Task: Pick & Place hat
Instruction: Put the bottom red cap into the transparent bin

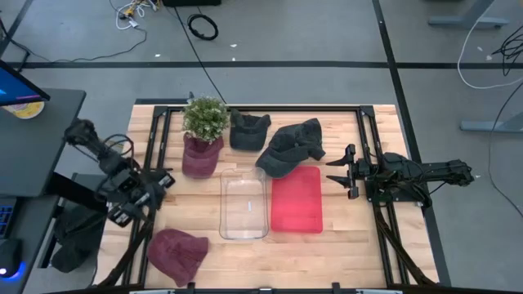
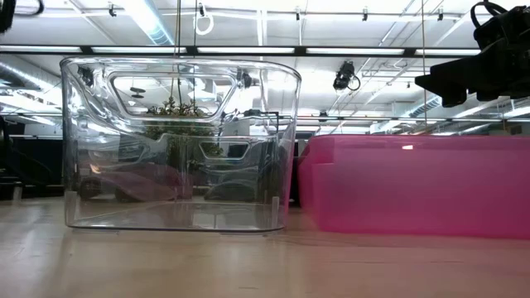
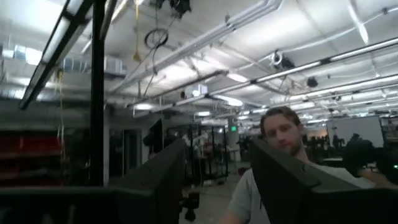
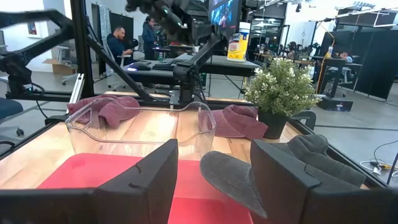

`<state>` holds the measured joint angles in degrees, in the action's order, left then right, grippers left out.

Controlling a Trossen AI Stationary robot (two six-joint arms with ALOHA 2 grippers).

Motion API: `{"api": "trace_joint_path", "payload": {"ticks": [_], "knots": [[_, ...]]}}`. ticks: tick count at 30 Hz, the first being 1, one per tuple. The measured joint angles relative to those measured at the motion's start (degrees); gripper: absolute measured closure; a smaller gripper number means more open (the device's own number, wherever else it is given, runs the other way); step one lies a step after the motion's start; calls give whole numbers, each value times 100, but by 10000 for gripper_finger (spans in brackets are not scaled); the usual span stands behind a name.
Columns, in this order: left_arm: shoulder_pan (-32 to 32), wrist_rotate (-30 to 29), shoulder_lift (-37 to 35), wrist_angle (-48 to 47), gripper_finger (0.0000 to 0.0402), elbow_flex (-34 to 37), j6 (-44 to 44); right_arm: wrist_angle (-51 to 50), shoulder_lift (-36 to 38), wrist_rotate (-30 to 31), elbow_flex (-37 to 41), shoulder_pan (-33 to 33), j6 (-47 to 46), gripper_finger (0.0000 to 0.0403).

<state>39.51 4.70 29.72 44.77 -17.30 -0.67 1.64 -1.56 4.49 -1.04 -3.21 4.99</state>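
Observation:
A dark grey cap [image 1: 292,145] lies by the table's far edge, its near part resting over the pink tray's [image 1: 296,204] far rim; the right wrist view shows it [image 4: 292,165] just beyond the fingers. A second dark cap [image 1: 248,131] lies beside it, a maroon hat [image 1: 202,157] sits by the plant, and a maroon beanie [image 1: 177,253] lies at the near left. My right gripper [image 1: 339,171] [image 4: 214,165] is open, raised right of the grey cap. My left gripper [image 1: 159,181] [image 3: 217,171] is open at the table's left edge, pointing up into the room.
A clear plastic bin [image 1: 243,204] [image 2: 178,141] stands mid-table, left of the pink tray [image 2: 414,186]. A potted plant [image 1: 204,118] stands at the far edge. A person [image 3: 283,134] shows in the room beyond. Bare wood lies along the near edge.

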Motion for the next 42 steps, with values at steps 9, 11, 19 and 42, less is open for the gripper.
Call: {"api": "trace_joint_path", "payload": {"ticks": [9,11,19,42], "knots": [[1267,-2893,2198,-2202,216,-2160,130,-1,-1,1,0,0,0,198],[1520,-3671,2646,-2886,216,-2647,-69,1,-1,0,1,0,0,198],[2081,-5498,4171,-5793,216,-4261,-2571,-1,-1,0,1,1,0,198],[1805,-1123,6148,-10158,248,-5113,-9672,-1,-2,0,0,0,0,198]]}}
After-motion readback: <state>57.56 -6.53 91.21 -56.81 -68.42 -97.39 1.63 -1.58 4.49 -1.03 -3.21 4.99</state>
